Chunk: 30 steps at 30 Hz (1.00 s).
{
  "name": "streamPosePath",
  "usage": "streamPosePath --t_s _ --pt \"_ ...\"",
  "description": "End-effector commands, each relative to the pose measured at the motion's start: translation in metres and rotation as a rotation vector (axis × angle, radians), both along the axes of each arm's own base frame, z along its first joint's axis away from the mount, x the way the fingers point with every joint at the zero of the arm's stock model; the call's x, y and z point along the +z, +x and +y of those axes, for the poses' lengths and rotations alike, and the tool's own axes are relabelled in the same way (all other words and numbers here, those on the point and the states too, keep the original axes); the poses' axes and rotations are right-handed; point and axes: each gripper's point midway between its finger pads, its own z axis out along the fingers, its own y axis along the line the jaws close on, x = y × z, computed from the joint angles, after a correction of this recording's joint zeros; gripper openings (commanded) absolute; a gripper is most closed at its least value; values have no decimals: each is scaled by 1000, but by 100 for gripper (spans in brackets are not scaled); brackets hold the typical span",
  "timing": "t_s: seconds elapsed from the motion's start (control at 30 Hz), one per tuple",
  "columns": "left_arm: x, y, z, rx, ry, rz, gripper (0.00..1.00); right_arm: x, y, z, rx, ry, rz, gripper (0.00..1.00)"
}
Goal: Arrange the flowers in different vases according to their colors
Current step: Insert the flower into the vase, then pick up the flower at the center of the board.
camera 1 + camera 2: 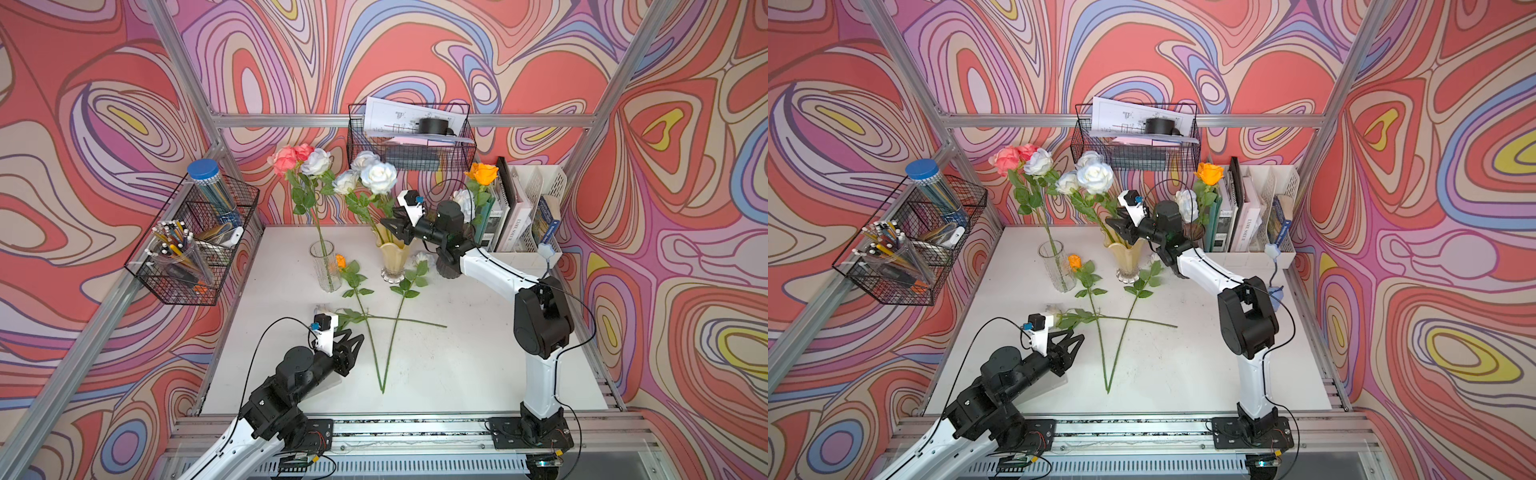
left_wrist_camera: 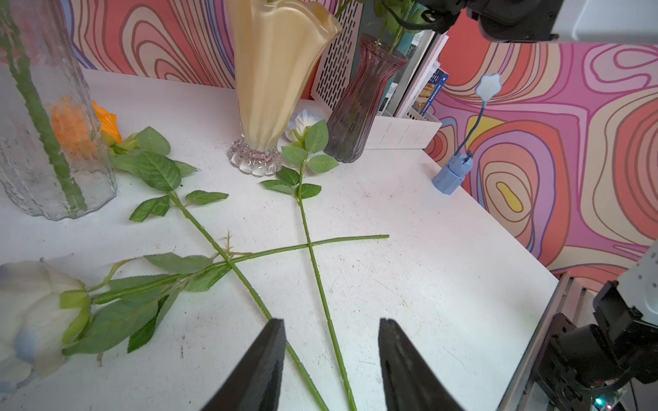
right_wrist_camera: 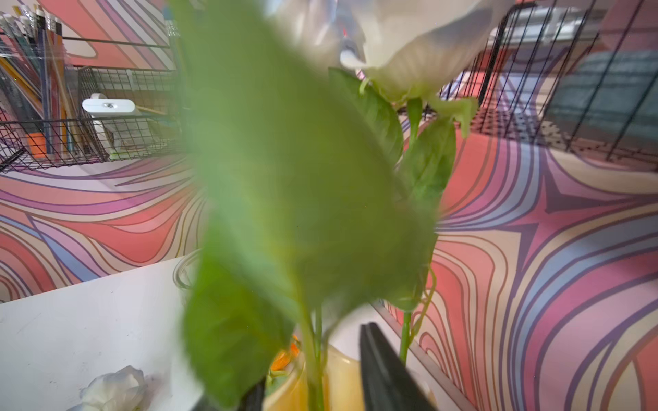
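Right pincer (image 1: 392, 229) parted over wavy cream glass vase (image 1: 392, 255), left pincer (image 2: 331, 322) parted, empty

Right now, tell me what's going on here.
It's a sort by colour, partway done. The right gripper, fingers apart, sits among the white roses in the cream vase. The left gripper hovers open and empty over loose stems on the table, where one orange rose and two white ones lie. The clear vase and purple vase each seem to hold mixed colours.
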Motion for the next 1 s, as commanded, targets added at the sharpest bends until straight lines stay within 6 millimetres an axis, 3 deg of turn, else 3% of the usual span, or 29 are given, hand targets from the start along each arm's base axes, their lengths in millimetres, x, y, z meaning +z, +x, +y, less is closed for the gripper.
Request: streamPosePath --t_s 0.0,0.17,0.27,0.33,0.4,0.53,0.57,0.63,0.77,0.8,0.87,0.97 --pt "-2 2 -1 -1 17 -9 49 81 -26 -17 -26 85 -150 61" --pt "-3 4 -2 3 21 -8 49 134 -66 -35 -13 115 -169 66" --pt "-3 5 2 25 26 -6 50 140 -94 -46 -40 90 -63 68" --pt "-4 7 4 42 31 0 50 124 -108 -53 -90 62 90 65" --pt "-6 8 2 35 36 11 50 96 -110 -64 -171 38 308 56" --pt "-15 10 -9 -7 65 53 50 7 -128 -79 -273 -72 703 50" --pt "-16 10 -15 -34 64 60 52 -8 -133 -82 -287 -66 751 49" --pt "-22 13 -33 -104 83 106 55 -27 -144 -88 -300 2 783 50" --pt "-38 26 -74 -249 169 235 53 -39 -159 -106 -353 21 787 51" --pt "-49 32 -78 -251 204 270 53 -41 -162 -110 -365 24 794 51" --pt "-43 57 -89 -226 261 269 53 -55 -168 -121 -420 5 826 51" --pt "-47 76 -115 -297 322 327 52 -90 -176 -151 -588 -77 907 47"
